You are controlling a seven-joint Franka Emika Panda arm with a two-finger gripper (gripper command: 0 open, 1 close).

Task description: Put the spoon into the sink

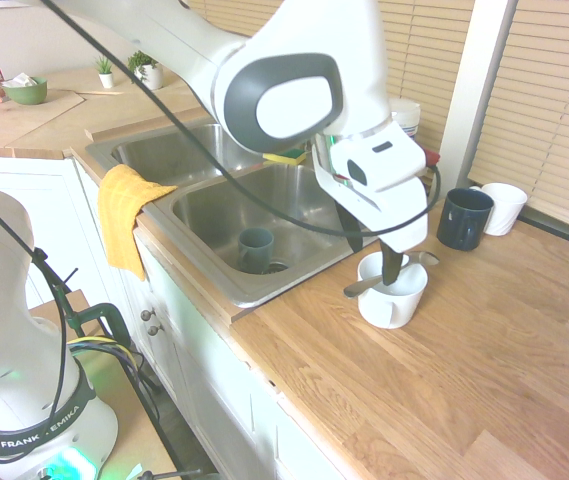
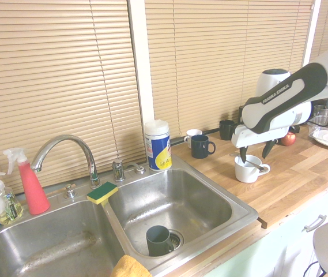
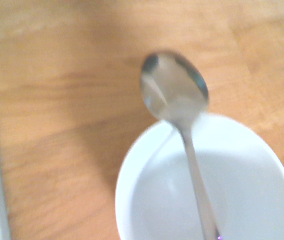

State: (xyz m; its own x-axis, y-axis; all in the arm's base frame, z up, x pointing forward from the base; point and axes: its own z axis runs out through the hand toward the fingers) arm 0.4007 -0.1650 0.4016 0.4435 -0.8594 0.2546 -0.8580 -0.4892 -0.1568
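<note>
Where the wooden counter (image 1: 484, 330) meets the sink (image 1: 214, 215), a white mug (image 1: 392, 290) carries the spoon (image 1: 384, 273) laid flat across its rim (bowl overhanging the far side); right basin holds a dark mug (image 1: 255, 249); gripper (image 1: 372, 247) points down above the white mug, fingers spread, empty.

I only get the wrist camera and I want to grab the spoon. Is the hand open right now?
Observer: Yes, the hand is open and hangs just above the white mug that the spoon lies across.
Operator: Where's the sink? I can't see it.
Observer: The sink is set into the same wooden counter, and its nearer basin is beside the white mug.
Operator: Is anything in there?
Observer: A dark mug stands next to that basin's drain.
</note>
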